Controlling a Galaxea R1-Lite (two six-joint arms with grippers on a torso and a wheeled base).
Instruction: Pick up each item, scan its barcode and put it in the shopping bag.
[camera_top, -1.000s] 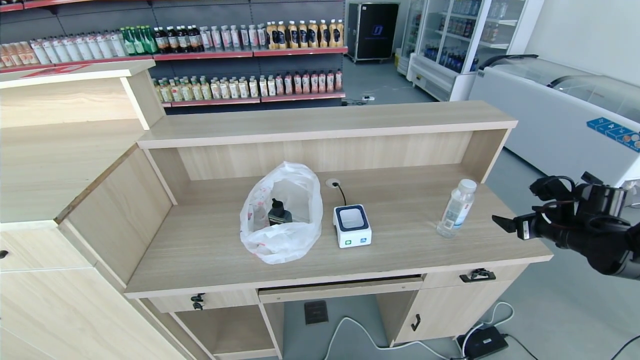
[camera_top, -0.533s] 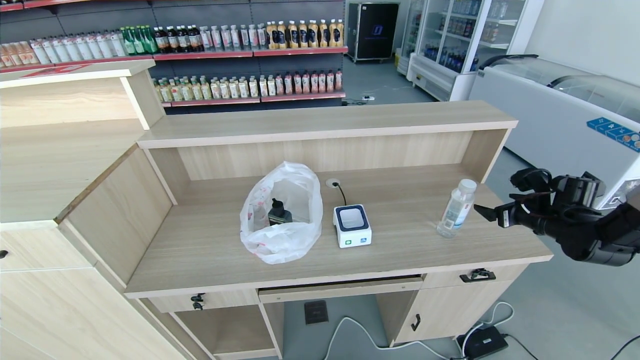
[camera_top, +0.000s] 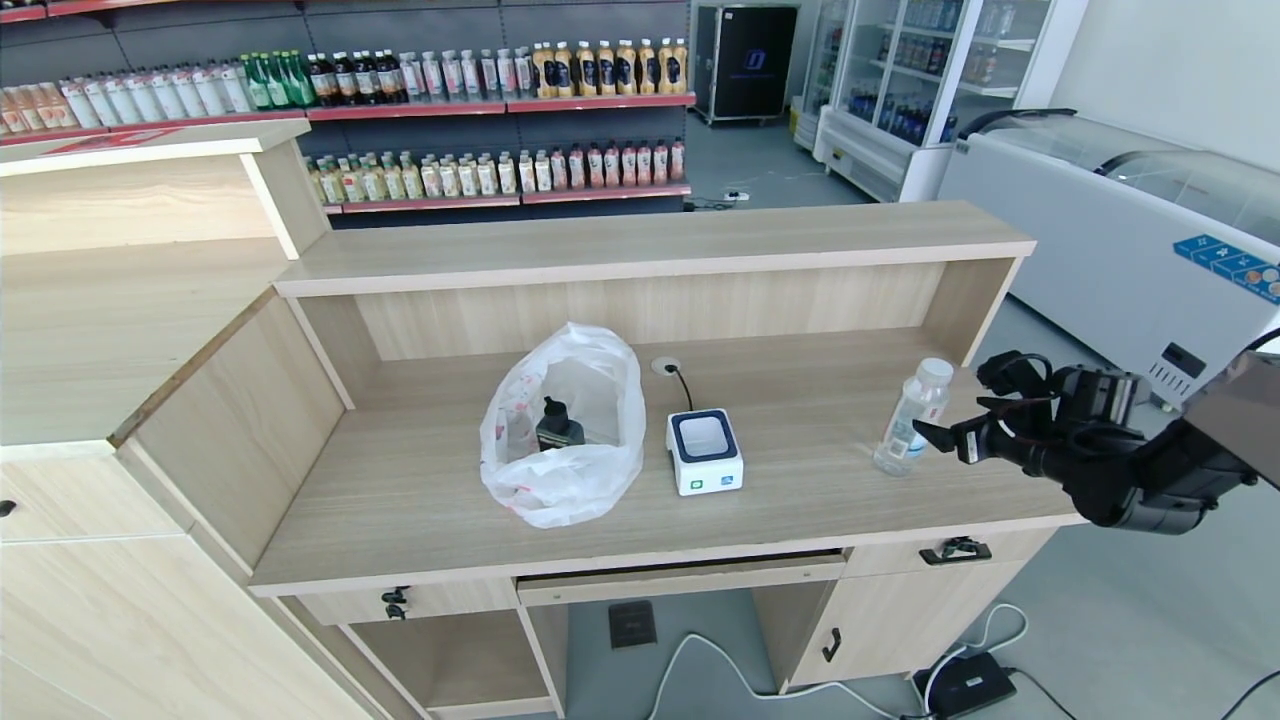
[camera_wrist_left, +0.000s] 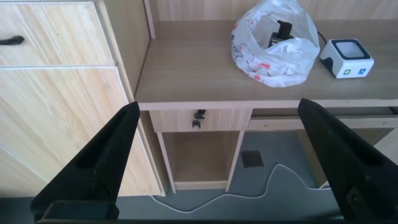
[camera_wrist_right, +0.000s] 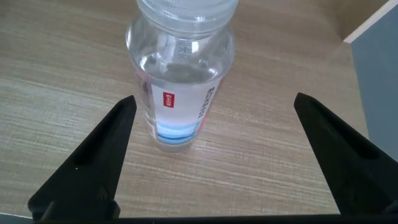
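the water bottle stands upright at the right end of the tabletop, well apart from the shopping bag. the right pincer, released wide, sits just beside it; the left pincer is released too.

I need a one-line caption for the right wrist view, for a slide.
Open right gripper facing an upright clear water bottle on the wooden counter.

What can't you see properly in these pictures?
- Barcode on the water bottle: in the right wrist view the side facing the camera shows none, and in the head view the label is too small.
- Its cap: cut off by the right wrist view's edge.
- Most of the dark item: hidden by the shopping bag in the head view.
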